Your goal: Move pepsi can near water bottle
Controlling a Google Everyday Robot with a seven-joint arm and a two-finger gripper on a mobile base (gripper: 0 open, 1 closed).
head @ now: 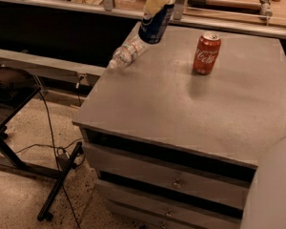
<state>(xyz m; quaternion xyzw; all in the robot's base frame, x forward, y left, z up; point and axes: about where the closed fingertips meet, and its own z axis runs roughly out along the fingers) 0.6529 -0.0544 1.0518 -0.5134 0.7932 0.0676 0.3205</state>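
Observation:
My gripper (158, 6) reaches down from the top of the camera view and is shut on the dark blue pepsi can (155, 26). It holds the can tilted in the air above the far left part of the grey cabinet top (190, 94). The water bottle (127, 53), clear and crinkled, lies on its side at the cabinet's far left edge, just below and left of the can. The can's lower end overlaps the bottle's far end in view; I cannot tell if they touch.
A red Coca-Cola can (206, 53) stands upright on the cabinet top to the right. Drawers (171, 175) face front. A black stand (19, 142) and cables are on the floor at left. A shelf rail (105, 8) runs behind. A pale rounded robot part (271, 194) fills the bottom right.

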